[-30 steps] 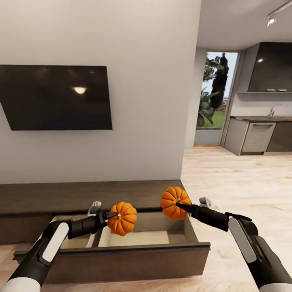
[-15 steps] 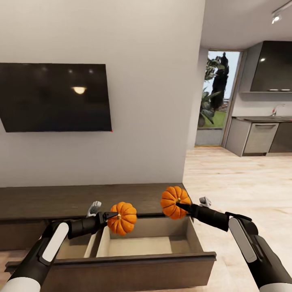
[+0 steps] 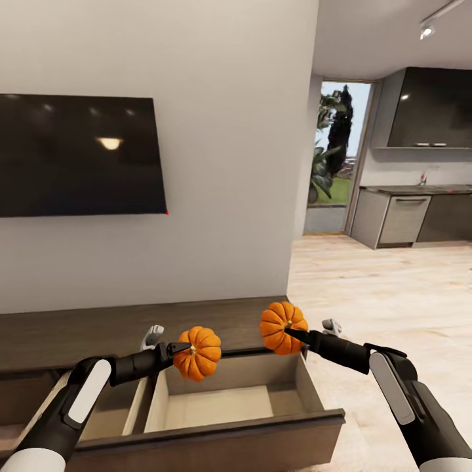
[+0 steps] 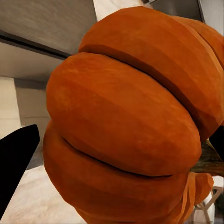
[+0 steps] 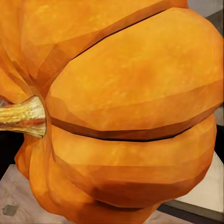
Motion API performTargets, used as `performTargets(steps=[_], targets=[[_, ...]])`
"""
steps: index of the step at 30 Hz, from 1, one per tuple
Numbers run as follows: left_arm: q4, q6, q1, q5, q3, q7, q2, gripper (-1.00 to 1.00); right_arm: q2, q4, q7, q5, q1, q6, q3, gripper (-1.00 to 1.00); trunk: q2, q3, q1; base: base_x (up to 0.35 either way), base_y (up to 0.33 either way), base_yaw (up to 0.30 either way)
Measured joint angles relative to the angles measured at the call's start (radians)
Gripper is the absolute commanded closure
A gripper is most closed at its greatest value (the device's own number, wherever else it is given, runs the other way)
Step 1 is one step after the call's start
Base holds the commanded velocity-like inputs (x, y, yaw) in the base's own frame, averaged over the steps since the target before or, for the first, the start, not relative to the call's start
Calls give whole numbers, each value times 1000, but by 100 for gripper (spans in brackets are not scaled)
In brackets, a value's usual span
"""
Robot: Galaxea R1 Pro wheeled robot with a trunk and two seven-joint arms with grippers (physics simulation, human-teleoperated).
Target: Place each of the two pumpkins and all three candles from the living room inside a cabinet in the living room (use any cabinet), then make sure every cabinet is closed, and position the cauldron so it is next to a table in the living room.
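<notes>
Pumpkins (image 3: 198, 353) in both pincers' grip

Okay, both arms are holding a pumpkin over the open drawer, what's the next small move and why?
Probably lower the left gripper and release its pumpkin into the drawer. That pumpkin hangs directly above the pale open compartment, while the right gripper's pumpkin sits nearer the cabinet's back edge and would need bringing forward first.

A home, an open-plan living room; a dark TV (image 3: 72, 154) hangs on the pale wall above a long low cabinet (image 3: 131, 324); wood floor (image 3: 387, 288) runs to a kitchen with grey units (image 3: 400, 219), a sink tap and a garden door (image 3: 334, 154).
</notes>
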Motion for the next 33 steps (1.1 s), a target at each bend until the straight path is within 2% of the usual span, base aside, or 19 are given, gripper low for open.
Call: performTargets(steps=[8,19,28,33], targets=[[0,0,0,0,0,0,0,100,0,-3,-1,-1,0,0,0,100,0,-5,0,73,105,-92],[0,0,0,-2,0,0,0,100,0,-1,-2,0,0,1,1,100,0,-9,0,5,-10,110],[0,0,0,-1,1,1,0,100,0,-13,-4,0,0,0,2,100,0,-10,0,55,-47,11],[-2,-1,0,-6,0,3,0,100,1,-8,-51,2,0,2,12,100,0,-10,0,10,-8,0]])
